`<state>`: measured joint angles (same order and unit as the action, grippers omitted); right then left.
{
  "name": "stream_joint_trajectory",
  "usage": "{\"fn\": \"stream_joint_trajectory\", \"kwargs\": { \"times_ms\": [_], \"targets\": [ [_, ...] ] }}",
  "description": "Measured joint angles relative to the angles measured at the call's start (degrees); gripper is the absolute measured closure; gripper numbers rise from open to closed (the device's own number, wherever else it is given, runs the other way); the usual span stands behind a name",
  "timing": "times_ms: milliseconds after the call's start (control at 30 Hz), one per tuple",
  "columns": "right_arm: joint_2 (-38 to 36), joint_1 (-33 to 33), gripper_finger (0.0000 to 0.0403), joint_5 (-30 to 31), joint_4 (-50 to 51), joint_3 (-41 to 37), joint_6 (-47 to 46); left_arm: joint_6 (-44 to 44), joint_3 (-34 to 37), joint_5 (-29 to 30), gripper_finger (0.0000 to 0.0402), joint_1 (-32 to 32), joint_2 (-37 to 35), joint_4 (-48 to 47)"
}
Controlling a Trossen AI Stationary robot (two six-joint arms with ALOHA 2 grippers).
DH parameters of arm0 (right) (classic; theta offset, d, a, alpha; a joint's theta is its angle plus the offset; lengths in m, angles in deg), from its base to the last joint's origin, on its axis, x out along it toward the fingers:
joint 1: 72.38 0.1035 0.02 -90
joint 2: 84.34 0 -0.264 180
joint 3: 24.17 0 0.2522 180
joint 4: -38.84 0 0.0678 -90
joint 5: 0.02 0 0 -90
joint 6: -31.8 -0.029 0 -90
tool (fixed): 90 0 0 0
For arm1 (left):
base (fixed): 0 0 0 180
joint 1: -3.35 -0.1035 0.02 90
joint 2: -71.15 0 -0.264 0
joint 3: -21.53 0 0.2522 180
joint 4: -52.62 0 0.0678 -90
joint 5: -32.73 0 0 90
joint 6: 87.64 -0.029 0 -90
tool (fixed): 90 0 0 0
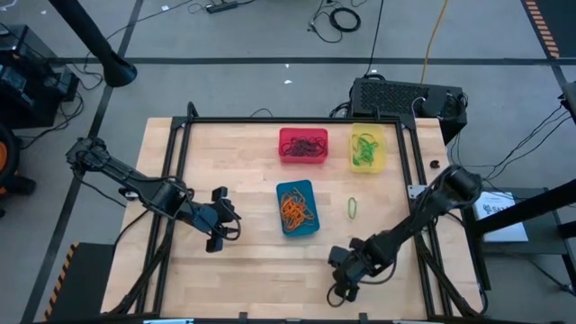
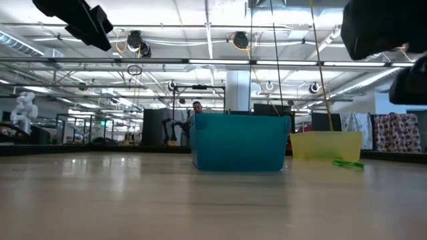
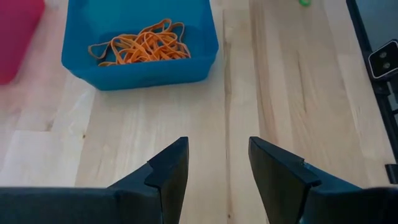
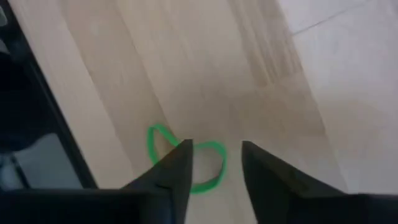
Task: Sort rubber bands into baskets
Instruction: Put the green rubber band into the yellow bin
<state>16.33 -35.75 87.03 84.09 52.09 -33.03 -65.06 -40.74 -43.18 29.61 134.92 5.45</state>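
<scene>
The blue basket [image 1: 297,209] holds orange rubber bands [image 3: 143,45]. The red basket [image 1: 303,145] holds dark bands, and the yellow basket [image 1: 367,149] holds green ones. One green rubber band [image 1: 352,208] lies flat on the table right of the blue basket. My left gripper [image 1: 222,222] is open and empty, left of the blue basket. My right gripper [image 1: 346,267] is open, raised above the table near its front edge. In the right wrist view a green band [image 4: 208,180] lies on the wood, partly hidden behind one finger [image 4: 177,168].
The three baskets stand in the table's middle and far part. A black frame rail [image 1: 423,180] runs along the table's sides. A black box [image 1: 396,97] sits behind the far edge. Bare wood [image 1: 270,270] lies between the two grippers.
</scene>
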Motion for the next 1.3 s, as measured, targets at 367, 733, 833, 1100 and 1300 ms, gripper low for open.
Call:
{"fn": "stream_joint_trajectory", "kwargs": {
  "times_ms": [367, 733, 833, 1100, 1300],
  "targets": [
    [8.1, 5.8, 0.0212, 1.4, -4.4, 0.3, 0.9, -1.0, 0.1, 0.1, 0.0227, 0.0, 0.0, 0.1],
    [-0.7, 3.4, 0.0395, 5.8, 1.0, -0.2, -6.0, -0.4, 5.6, 0.1, 0.0227, -0.1, 0.0, 2.1],
    [-6.6, 0.2, 0.0400, 9.7, 6.9, 0.0, -6.1, 0.7, 7.0, -1.6, 0.0227, -0.6, 0.0, 5.0],
    [-18.7, -15.4, 0.0402, 16.5, 30.7, -0.1, -5.6, 0.8, 7.1, -3.4, 0.0227, -3.1, 0.0, 9.0],
    [-22.3, -35.3, 0.0402, 18.9, 35.8, -0.1, 8.7, 1.2, 7.1, -3.4, 0.0227, -7.0, 0.0, 10.9]
  ]
}}
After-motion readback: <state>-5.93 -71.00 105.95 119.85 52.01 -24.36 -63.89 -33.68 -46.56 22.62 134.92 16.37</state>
